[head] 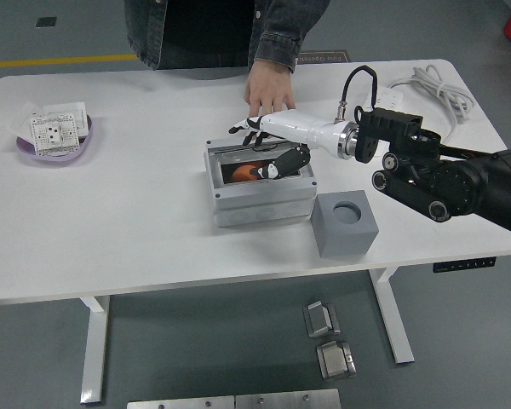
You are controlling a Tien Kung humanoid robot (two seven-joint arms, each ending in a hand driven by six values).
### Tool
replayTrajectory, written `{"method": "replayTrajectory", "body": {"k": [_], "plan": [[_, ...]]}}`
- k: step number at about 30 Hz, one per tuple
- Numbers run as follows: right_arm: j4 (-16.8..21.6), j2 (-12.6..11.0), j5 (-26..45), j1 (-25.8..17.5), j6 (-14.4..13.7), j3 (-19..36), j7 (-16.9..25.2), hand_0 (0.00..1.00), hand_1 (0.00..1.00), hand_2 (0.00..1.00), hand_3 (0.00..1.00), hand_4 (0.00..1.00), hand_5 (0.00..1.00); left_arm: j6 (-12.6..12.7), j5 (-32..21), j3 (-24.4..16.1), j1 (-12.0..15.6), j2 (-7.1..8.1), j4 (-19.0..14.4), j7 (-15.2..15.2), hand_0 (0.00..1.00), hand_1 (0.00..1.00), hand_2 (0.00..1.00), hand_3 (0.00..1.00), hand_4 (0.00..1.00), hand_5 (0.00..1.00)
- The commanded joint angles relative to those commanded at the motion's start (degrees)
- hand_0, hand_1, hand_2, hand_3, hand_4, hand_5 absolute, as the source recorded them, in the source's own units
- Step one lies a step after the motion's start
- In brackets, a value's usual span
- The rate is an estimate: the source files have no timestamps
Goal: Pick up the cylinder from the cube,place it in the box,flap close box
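- One hand works alone: the right hand [268,145] reaches in from the right, fingers spread flat, gripping nothing, palm down on the clear lid [254,162].
- Directly under that hand sits the grey box [260,192]; the lid lies nearly flat over its opening.
- Inside, the orange cylinder [244,173] shows through the lid, just left of the thumb.
- Empty beside the box's right front corner stands the grey cube [347,224].
- Across the table, a person's hand [270,88] rests just behind the box.
- My guess: press straight down.

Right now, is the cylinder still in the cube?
No: the cube shows an empty round socket on top, and the orange cylinder lies inside the box under the robot hand.
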Motion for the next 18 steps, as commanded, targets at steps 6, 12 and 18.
{"method": "replayTrajectory", "body": {"k": [6,12,18], "plan": [[2.6,-1.8,-0.9,-2.2,0.3,0.6,-0.6,0.686,0.657,0.747,0.924,0.733,0.327,0.0,0.1,0.0,0.3,-0.35,0.0,0.0,0.711,0.653,0.520,0.596,0.611,0.268],[2.8,-2.5,-1.7,-4.5,0.5,3.2,-0.8,0.676,0.655,0.745,0.923,0.732,0.325,0.0,0.3,-0.2,0.4,-0.65,0.0,0.0,0.710,0.653,0.520,0.596,0.611,0.268],[6.6,-6.6,-6.7,-7.5,2.1,10.1,-2.6,0.668,0.648,0.743,0.923,0.730,0.324,0.0,-0.5,0.5,1.0,-0.96,0.3,0.1,0.710,0.653,0.520,0.596,0.611,0.267]]}}
